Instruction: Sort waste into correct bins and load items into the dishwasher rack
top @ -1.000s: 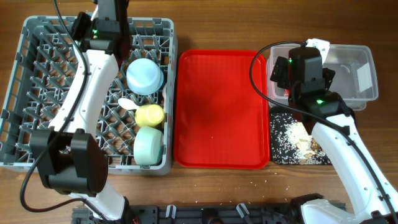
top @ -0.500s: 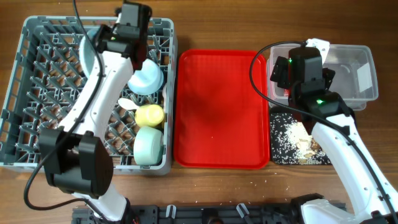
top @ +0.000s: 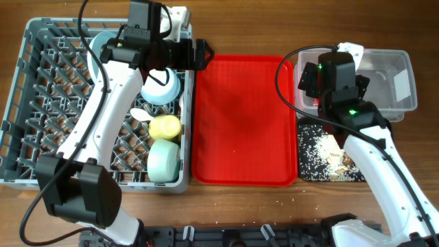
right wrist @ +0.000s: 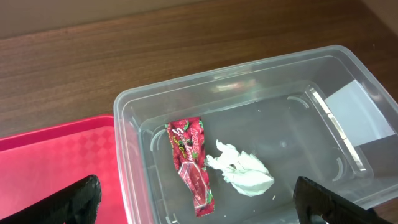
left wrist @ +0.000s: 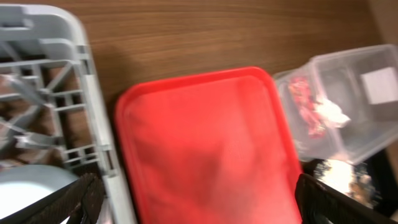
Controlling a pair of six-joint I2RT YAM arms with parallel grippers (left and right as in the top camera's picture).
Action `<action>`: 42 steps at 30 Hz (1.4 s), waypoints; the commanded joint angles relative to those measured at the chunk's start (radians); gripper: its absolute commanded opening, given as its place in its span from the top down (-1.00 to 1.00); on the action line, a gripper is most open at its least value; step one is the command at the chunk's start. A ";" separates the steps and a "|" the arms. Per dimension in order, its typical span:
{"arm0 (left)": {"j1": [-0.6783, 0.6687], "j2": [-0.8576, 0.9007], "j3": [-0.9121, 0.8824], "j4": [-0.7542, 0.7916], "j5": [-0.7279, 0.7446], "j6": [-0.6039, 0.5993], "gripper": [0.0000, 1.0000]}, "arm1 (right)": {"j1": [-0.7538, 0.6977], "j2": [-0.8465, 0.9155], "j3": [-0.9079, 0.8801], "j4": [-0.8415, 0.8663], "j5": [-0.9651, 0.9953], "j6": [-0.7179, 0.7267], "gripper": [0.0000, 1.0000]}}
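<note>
Swinging left arm: over the last second it left the 12 o'clock edge of the grey rack and came round to the rack's 1 o'clock corner.
Left gripper: it pointed toward 3 o'clock at the red tray, its jaws spread wide with nothing between them.
Pale blue plate: it stood on edge among the pegs at the rack's 12 o'clock side, uncovered once the arm had moved off and well apart from the fingers.
Right arm: it had not moved in that second.
Right gripper: it hung over the clear tub, jaws wide and empty.
Table: brown wood grain with a few pale crumbs near its 6 o'clock edge (no room showed beyond it).
Layout: the rack lay at 9 o'clock, the red tray in the middle, the tub at 2 o'clock and the black tray at 4 o'clock.
Rack load: down the 3 o'clock side sat the pale bowl, the yellow cup and the mint-green bowl, with a white spoon just beside the cup.
Tub contents: the red-and-white wrapper lay flat and creased, with the crumpled white tissue touching it.
Black tray contents: whitish rice-like crumbs were scattered beside beige chunks.
</note>
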 commanded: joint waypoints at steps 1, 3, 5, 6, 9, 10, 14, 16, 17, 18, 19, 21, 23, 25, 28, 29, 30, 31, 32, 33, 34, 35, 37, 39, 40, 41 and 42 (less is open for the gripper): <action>0.006 -0.020 0.004 0.000 0.076 -0.023 -1.00 | -0.002 -0.003 0.013 0.002 0.010 -0.001 -1.00; 0.006 -0.020 0.004 0.000 0.076 -0.023 -1.00 | -0.002 -0.003 0.013 0.002 0.010 -0.001 -0.99; 0.006 -0.020 0.004 0.000 0.076 -0.023 -1.00 | -0.002 -0.003 0.013 0.002 0.010 -0.001 -0.99; 0.006 -0.020 0.004 0.000 0.076 -0.023 -1.00 | -0.002 -0.003 0.013 0.002 0.010 -0.001 -1.00; 0.006 -0.020 0.004 0.000 0.076 -0.023 -1.00 | -0.002 -0.003 0.013 0.002 0.010 0.000 -0.99; 0.006 -0.020 0.004 0.000 0.076 -0.023 -1.00 | -0.002 -0.003 0.013 0.002 0.010 -0.001 -1.00; 0.006 -0.020 0.004 0.000 0.076 -0.023 -1.00 | -0.002 -0.005 0.013 0.002 0.010 -0.001 -1.00; 0.006 -0.020 0.004 0.000 0.076 -0.023 -1.00 | -0.002 -0.051 0.010 -0.006 0.010 -0.001 -1.00; 0.006 -0.020 0.004 0.000 0.076 -0.023 -1.00 | -0.002 -0.110 0.007 -0.017 0.010 -0.001 -1.00; 0.006 -0.020 0.004 0.000 0.076 -0.023 -1.00 | -0.002 -0.200 0.007 -0.021 0.010 -0.001 -0.99; 0.006 -0.020 0.004 0.000 0.076 -0.023 -1.00 | -0.002 -0.314 0.007 -0.021 0.010 -0.001 -1.00; 0.006 -0.020 0.004 0.000 0.076 -0.023 -1.00 | -0.002 -0.474 0.007 -0.021 0.010 -0.001 -1.00; 0.006 -0.020 0.004 0.000 0.076 -0.023 -1.00 | -0.002 -0.631 0.007 -0.021 0.010 -0.001 -1.00; 0.006 -0.020 0.004 0.000 0.076 -0.023 -1.00 | -0.002 -0.781 0.007 -0.021 0.010 -0.001 -1.00; 0.006 -0.020 0.004 0.000 0.076 -0.023 -1.00 | -0.002 -0.926 0.007 -0.071 0.016 -0.002 -0.99; 0.006 -0.020 0.004 0.000 0.076 -0.023 -1.00 | -0.002 -0.988 0.003 -0.108 0.010 -0.001 -1.00; 0.006 -0.020 0.004 0.000 0.076 -0.023 -1.00 | -0.002 -1.056 -0.011 -0.152 -0.013 -0.002 -0.99; 0.006 -0.020 0.004 0.000 0.076 -0.023 -1.00 | -0.002 -1.106 -0.035 -0.163 -0.018 -0.002 -0.99; 0.006 -0.020 0.004 0.000 0.076 -0.023 -1.00 | -0.003 -1.172 -0.084 -0.155 -0.013 -0.002 -1.00; 0.006 -0.020 0.004 0.000 0.076 -0.023 -1.00 | -0.012 -1.224 -0.139 -0.129 -0.009 -0.001 -1.00; 0.006 -0.020 0.004 0.000 0.076 -0.023 -1.00 | -0.045 -1.283 -0.230 -0.063 -0.034 -0.001 -1.00; 0.006 -0.020 0.004 0.000 0.076 -0.023 -1.00 | -0.070 -1.310 -0.290 -0.004 -0.064 -0.001 -1.00; 0.006 -0.020 0.004 0.000 0.076 -0.023 -1.00 | -0.131 -1.314 -0.446 0.200 -0.189 -0.001 -1.00; 0.006 -0.020 0.004 0.000 0.076 -0.023 -1.00 | -0.159 -1.317 -0.650 0.478 -0.322 0.001 -1.00; 0.006 -0.020 0.004 0.000 0.076 -0.023 -1.00 | -0.159 -1.317 -0.726 0.558 -0.352 0.004 -1.00; 0.006 -0.020 0.004 0.000 0.076 -0.023 -1.00 | -0.159 -1.318 -0.795 0.611 -0.375 0.029 -1.00; 0.006 -0.020 0.004 0.000 0.076 -0.023 -1.00 | -0.161 -1.320 -0.847 0.626 -0.374 0.074 -1.00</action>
